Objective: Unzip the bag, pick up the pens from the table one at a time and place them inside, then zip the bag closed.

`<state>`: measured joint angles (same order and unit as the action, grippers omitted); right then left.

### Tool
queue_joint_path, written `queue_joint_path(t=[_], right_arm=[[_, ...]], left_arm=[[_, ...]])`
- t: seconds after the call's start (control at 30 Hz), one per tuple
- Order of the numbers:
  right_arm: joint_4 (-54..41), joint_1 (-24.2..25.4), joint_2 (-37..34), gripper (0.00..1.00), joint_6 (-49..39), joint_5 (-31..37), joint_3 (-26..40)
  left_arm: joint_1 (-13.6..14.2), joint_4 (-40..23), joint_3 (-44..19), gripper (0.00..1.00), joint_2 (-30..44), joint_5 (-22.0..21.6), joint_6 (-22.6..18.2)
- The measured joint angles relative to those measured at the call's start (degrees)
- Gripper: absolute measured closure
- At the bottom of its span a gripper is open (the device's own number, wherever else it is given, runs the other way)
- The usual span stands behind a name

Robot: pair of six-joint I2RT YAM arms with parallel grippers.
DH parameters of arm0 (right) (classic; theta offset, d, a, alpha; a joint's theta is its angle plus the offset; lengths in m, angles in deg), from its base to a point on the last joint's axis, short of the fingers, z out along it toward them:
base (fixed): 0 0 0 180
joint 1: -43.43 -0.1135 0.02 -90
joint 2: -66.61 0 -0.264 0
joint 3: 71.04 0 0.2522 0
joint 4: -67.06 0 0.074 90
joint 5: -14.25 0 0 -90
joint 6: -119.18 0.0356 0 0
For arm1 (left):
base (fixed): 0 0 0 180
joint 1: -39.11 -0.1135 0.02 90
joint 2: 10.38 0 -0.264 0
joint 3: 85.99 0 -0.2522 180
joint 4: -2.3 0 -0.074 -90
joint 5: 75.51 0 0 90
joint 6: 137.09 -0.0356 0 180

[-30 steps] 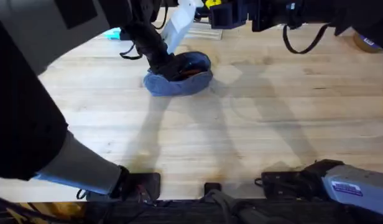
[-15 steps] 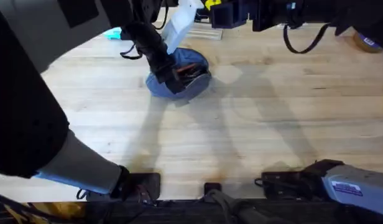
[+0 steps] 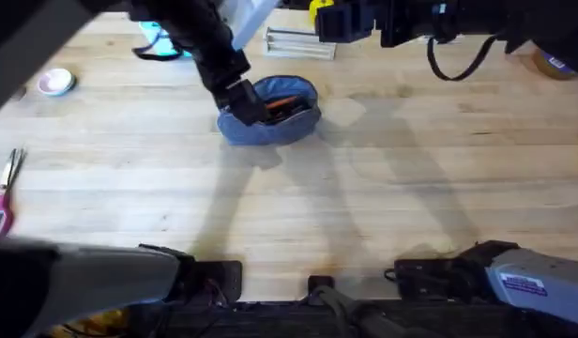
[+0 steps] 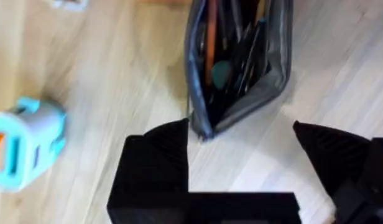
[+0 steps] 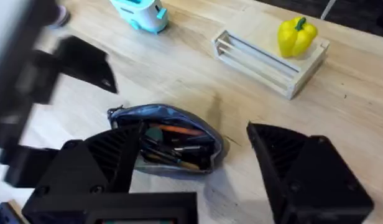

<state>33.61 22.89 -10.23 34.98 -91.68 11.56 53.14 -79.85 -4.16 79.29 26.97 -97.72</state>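
Observation:
The grey-blue bag (image 3: 275, 122) lies on the table (image 3: 364, 207) at the back centre with its zipper open. Inside it lie an orange pen (image 5: 179, 130) and dark pens (image 5: 170, 157); the left wrist view also shows the orange pen (image 4: 211, 37). My left gripper (image 3: 240, 101) hangs open over the bag's left end, and that end of the bag (image 4: 207, 121) sits just by one of its fingers (image 4: 157, 162). My right gripper (image 5: 198, 180) is open high up behind the bag (image 5: 166, 146), holding nothing.
A wooden crate (image 5: 266, 59) with a yellow pepper (image 5: 297, 34) stands behind the bag. A teal object (image 4: 23, 152) sits to the bag's back left. Pink-handled scissors (image 3: 3, 192) and a small round thing (image 3: 54, 82) lie at the far left.
My left arm has swung up and back, uncovering the table's left side. Its gripper has risen and opened over the bag's left end. The bag has barely shifted.

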Motion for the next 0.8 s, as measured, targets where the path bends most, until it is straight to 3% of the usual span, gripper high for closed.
queue_joint_path(t=[0.1, 0.23, 0.4, 0.6, 0.7, 0.8], right_arm=[[-0.02, 0.00, 0.00, 0.003, 0.02, -0.01, 0.00], [-0.02, 0.00, 0.00, 0.003, 0.02, 0.01, 0.00], [-0.17, 0.00, 0.00, 0.004, 0.02, -0.02, 0.00], [-2.30, 0.00, 0.00, 0.004, 2.24, -0.03, 0.00], [-2.58, 0.00, 0.00, 0.005, 4.55, -0.04, 0.00], [-2.49, 0.00, 0.00, 0.005, 7.16, -0.04, 0.00]], left_arm=[[-1.12, -2.50, -0.36, 0.006, -4.83, -3.69, -0.10], [-5.70, -3.22, -0.38, 0.006, -9.01, -4.18, -1.34], [-13.35, -5.67, -0.36, 0.006, -11.16, 1.65, -6.57], [-22.70, -3.42, 2.32, 0.006, -11.73, 9.35, -12.60], [-25.03, -0.21, 4.47, 0.006, -11.65, 10.95, -14.05], [-25.56, -1.10, 4.93, 0.008, -11.47, 11.54, -14.86]])
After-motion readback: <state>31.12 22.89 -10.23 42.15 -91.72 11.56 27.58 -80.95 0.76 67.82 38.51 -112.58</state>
